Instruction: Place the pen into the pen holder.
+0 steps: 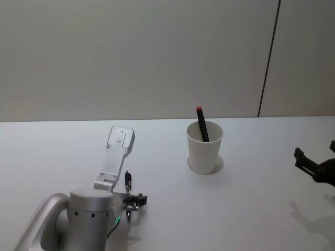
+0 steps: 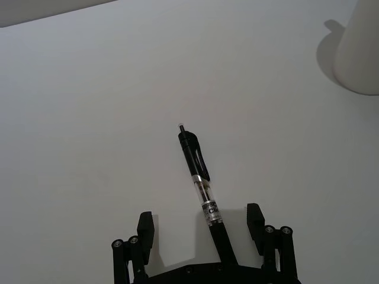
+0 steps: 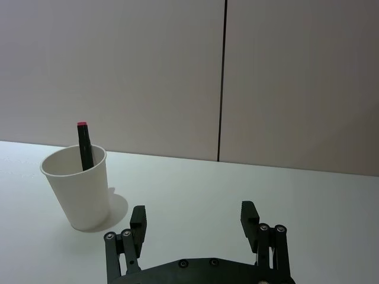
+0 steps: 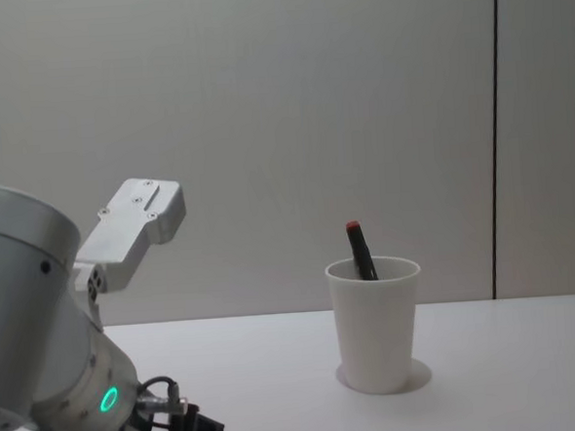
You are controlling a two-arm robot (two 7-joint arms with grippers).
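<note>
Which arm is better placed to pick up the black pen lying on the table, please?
The left. The left claw hangs open over the black pen, one finger on either side of it. The right claw sits open at the right of the table, beyond the pen holder.

1. pen [image 2: 195, 160]: a white label [image 2: 211, 212] with small dark print wraps its clear barrel; the letters are too small to make out.
2. no other text, brand, number or sign can be read.

Bare lab: white table [image 1: 251, 209], plain panelled wall [image 1: 131, 52].
</note>
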